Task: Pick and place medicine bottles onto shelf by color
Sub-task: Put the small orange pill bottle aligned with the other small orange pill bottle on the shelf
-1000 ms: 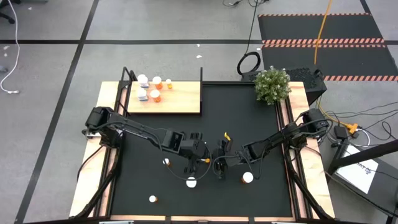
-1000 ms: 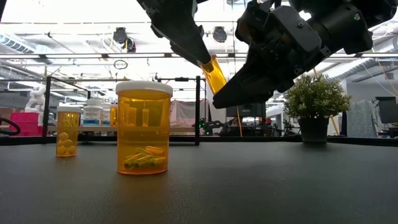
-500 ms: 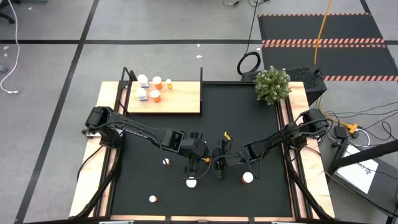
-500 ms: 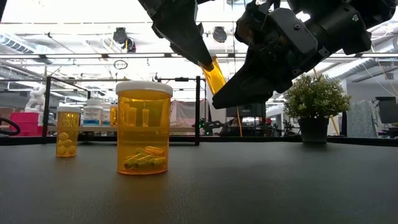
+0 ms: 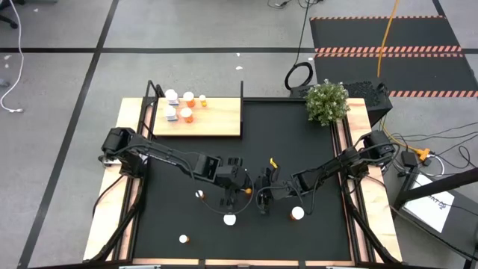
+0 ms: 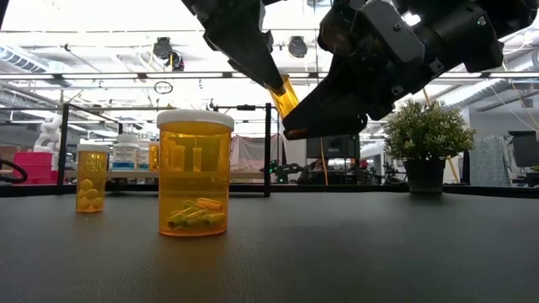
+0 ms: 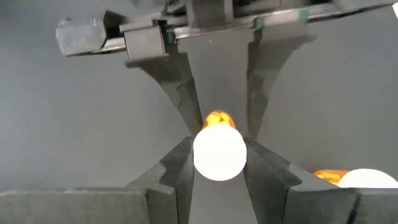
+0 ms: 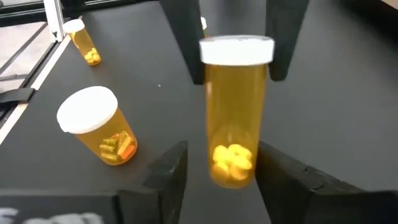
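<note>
An orange medicine bottle (image 8: 233,115) with a white cap hangs in the air over the middle of the black mat, between my two grippers. My left gripper (image 7: 219,149) comes from the table's left and is shut on the bottle's cap end. My right gripper (image 8: 222,155) faces it from the right and is open, its fingers standing on either side of the bottle's bottom end. In the high view the bottle (image 5: 246,191) shows as a small orange spot between both hands. The shelf (image 5: 216,119) lies at the far left with several bottles (image 5: 179,106) standing on it. My left gripper pinches the white cap (image 7: 202,158) of the orange bottle between its two fingers (image 8: 186,43), one on each side of the cap. The fingers slant down from the table's left. The bottle hangs tilted below them, clear of the mat, with its bottom (image 6: 290,109) toward my right gripper.
A wide orange bottle (image 6: 194,172) and a slim one (image 6: 91,177) stand on the mat left of the hands. Two more bottles (image 5: 297,214) (image 5: 183,239) stand nearer the front edge. A potted plant (image 5: 327,101) is at the far right corner. Black posts (image 6: 268,147) edge the shelf.
In the low view my right gripper's fingers have spread apart around the bottle's lower end. The bottle has shifted slightly up and to the left with my left gripper. Both arms have otherwise kept their places.
</note>
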You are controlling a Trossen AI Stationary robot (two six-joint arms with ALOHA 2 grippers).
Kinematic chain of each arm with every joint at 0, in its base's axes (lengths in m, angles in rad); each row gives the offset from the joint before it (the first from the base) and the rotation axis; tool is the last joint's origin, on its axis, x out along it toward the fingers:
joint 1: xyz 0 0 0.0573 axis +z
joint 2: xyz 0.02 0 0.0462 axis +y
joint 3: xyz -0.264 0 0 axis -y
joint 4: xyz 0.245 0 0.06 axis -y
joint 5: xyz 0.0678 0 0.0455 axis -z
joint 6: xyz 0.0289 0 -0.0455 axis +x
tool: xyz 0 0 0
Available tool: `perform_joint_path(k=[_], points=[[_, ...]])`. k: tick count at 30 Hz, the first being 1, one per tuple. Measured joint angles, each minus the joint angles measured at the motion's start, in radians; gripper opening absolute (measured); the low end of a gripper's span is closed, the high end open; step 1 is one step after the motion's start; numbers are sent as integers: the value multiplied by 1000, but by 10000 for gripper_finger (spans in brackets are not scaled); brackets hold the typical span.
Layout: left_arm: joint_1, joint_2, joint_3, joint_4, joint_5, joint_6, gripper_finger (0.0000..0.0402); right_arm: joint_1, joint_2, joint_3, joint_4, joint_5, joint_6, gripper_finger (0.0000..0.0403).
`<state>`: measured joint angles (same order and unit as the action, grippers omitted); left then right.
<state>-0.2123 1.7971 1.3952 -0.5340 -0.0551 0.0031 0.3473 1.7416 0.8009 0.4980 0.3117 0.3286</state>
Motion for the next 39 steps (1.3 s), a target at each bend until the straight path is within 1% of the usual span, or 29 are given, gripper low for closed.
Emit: perform_joint_path(k=[4, 6, 11, 14, 17, 21, 23, 29, 31, 39], points=[[6, -18, 1, -37, 1, 3, 132, 1, 0, 0, -2, 1, 6, 202], [9, -35, 3, -84, 1, 7, 135, 1, 0, 0, -3, 1, 11, 215], [15, -90, 3, -149, 1, 19, 124, 2, 0, 0, -24, 1, 24, 241], [22, -144, 3, -200, 1, 23, 122, 2, 0, 0, -41, 1, 27, 250], [38, -201, 4, -240, -2, 27, 128, 2, 0, 0, -57, 1, 36, 251], [78, -286, 4, -320, -39, 31, 130, 2, 0, 0, -72, -1, 45, 250], [112, -321, 4, -380, -53, 38, 126, 2, 0, 0, -72, -1, 45, 250], [253, -416, 5, -472, -104, 70, 128, 2, 0, 0, -67, -2, 42, 250], [312, -428, 4, -526, -121, 90, 130, 2, 0, 0, -60, -2, 42, 250], [559, -425, 4, -563, -125, 203, 130, 2, 0, 0, -61, -2, 36, 249]])
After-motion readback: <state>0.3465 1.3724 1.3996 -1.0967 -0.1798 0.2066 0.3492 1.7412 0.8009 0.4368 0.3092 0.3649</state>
